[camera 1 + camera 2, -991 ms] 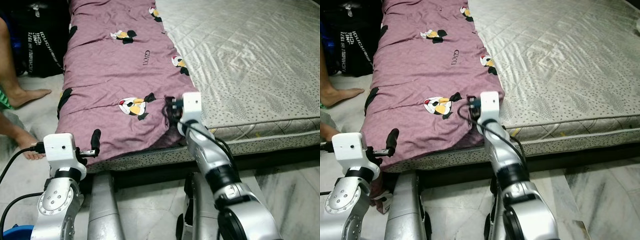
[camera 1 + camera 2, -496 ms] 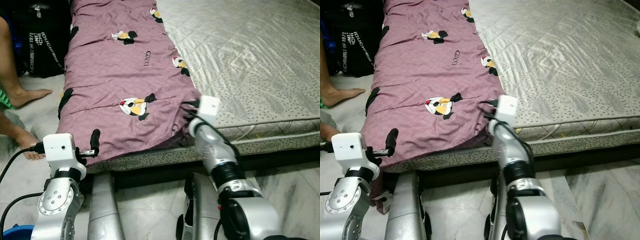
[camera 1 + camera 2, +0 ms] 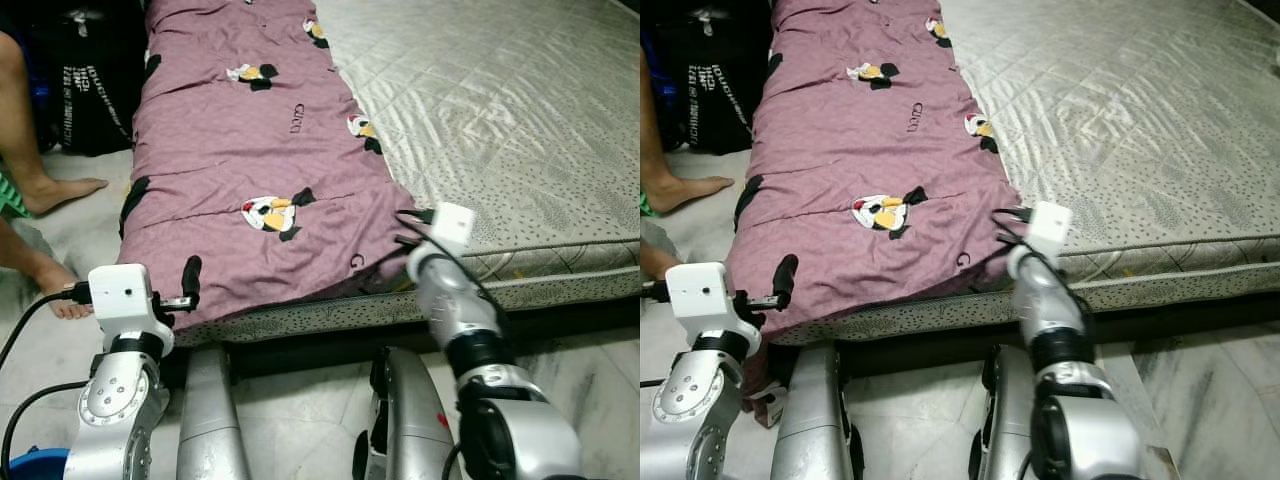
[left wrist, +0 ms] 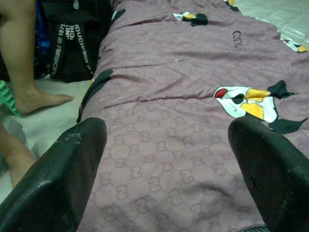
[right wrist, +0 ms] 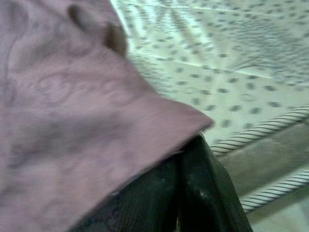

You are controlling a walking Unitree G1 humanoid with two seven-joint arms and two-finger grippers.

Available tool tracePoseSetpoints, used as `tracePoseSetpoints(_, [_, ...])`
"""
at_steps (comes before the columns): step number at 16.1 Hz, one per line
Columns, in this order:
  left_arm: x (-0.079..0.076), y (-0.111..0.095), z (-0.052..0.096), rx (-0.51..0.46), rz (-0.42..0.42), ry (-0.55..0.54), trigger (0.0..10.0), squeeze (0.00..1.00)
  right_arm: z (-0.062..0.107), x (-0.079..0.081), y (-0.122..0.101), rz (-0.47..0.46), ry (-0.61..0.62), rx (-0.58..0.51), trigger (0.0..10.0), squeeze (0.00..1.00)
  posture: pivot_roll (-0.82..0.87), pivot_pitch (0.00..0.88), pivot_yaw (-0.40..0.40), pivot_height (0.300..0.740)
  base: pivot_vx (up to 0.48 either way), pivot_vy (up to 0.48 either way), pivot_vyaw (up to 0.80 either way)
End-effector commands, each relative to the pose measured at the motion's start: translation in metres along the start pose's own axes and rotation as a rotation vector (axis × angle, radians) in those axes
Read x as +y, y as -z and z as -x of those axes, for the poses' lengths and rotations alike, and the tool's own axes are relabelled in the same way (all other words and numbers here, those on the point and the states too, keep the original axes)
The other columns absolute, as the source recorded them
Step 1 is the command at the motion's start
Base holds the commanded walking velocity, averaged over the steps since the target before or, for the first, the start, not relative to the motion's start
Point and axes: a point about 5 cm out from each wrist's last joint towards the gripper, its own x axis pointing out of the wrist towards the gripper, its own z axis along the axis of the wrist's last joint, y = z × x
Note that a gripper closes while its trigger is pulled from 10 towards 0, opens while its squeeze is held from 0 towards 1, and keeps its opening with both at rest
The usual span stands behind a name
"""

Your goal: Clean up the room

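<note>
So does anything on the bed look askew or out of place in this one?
Yes. The purple blanket covers just the left strip of the mattress, whose right side lies bare. The right gripper is shut on the blanket's near corner at the mattress edge; the left gripper hovers open over it.

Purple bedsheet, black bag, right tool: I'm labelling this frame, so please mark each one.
purple bedsheet [image 3: 250, 150]: left eye view, on its flat middle stretch.
black bag [image 3: 90, 95]: left eye view, on its front face beside the bed.
right tool [image 5: 181, 193]: right wrist view, between the black fingertips pinching the sheet corner.
</note>
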Motion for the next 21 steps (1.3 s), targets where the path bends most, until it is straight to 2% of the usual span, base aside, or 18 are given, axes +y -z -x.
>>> tracePoseSetpoints(1, [0.000, -0.001, 0.000, -0.004, -0.008, 0.003, 10.0, 0.00, 0.002, -0.007, -0.004, 0.011, 0.011, -0.006, 0.0, 0.00, 0.09, 0.024, -0.038, 0.522, 0.000, 0.000, 0.00])
tracePoseSetpoints(5, [0.002, 0.000, -0.001, -0.003, -0.012, 0.000, 10.0, 0.00, 0.017, -0.048, 0.007, 0.046, 0.068, 0.044, 0.0, 0.00, 0.08, 0.025, -0.036, 0.522, 0.000, 0.000, 0.00])
tracePoseSetpoints(8, [-0.001, 0.001, -0.001, -0.001, -0.009, 0.014, 10.0, 0.00, 0.035, -0.070, 0.018, 0.074, 0.105, 0.094, 0.0, 0.00, 0.06, 0.027, -0.030, 0.522, 0.000, 0.000, 0.00])
tracePoseSetpoints(10, [-0.001, 0.002, -0.002, 0.003, -0.010, 0.018, 10.0, 0.00, 0.051, -0.080, 0.028, 0.088, 0.110, 0.165, 0.0, 0.00, 0.06, 0.027, -0.030, 0.522, 0.000, 0.000, 0.00])
tracePoseSetpoints(11, [-0.001, 0.003, -0.004, 0.004, -0.010, 0.019, 10.0, 0.00, 0.060, -0.077, 0.042, 0.095, 0.023, 0.283, 0.0, 0.00, 0.05, 0.028, -0.029, 0.522, 0.000, 0.000, 0.00])
tracePoseSetpoints(12, [-0.001, 0.003, -0.005, 0.004, -0.009, 0.022, 10.0, 0.00, 0.063, -0.073, 0.048, 0.085, -0.022, 0.346, 4.3, 0.00, 0.05, 0.028, -0.029, 0.522, 0.000, 0.000, 0.00])
tracePoseSetpoints(13, [-0.002, 0.003, -0.005, 0.004, -0.008, 0.023, 10.0, 0.00, 0.063, -0.070, 0.049, 0.092, -0.067, 0.359, 9.3, 0.00, 0.05, 0.028, -0.029, 0.522, 0.000, 0.000, 0.00])
tracePoseSetpoints(14, [-0.004, 0.003, -0.007, 0.004, -0.007, 0.026, 10.0, 0.00, 0.053, -0.066, 0.039, 0.110, -0.109, 0.310, 10.0, 1.00, 0.04, 0.023, -0.034, 0.522, 0.000, 0.000, 0.00])
tracePoseSetpoints(17, [-0.002, 0.004, -0.006, 0.004, -0.008, 0.017, 10.0, 0.00, 0.039, -0.062, 0.004, 0.253, -0.119, 0.142, 10.0, 1.00, 0.05, 0.019, -0.040, 0.522, 0.000, 0.000, 0.00])
tracePoseSetpoints(19, [0.002, 0.004, -0.005, 0.003, -0.011, 0.005, 10.0, 0.00, 0.031, -0.071, -0.025, 0.298, -0.031, 0.019, 10.0, 1.00, 0.05, 0.017, -0.042, 0.522, 0.000, 0.000, 0.00])
tracePoseSetpoints(21, [0.002, 0.003, -0.007, 0.000, -0.011, 0.001, 10.0, 0.00, 0.029, -0.072, -0.045, 0.320, 0.003, -0.060, 10.0, 1.00, 0.04, 0.016, -0.041, 0.522, 0.000, 0.000, 0.00])
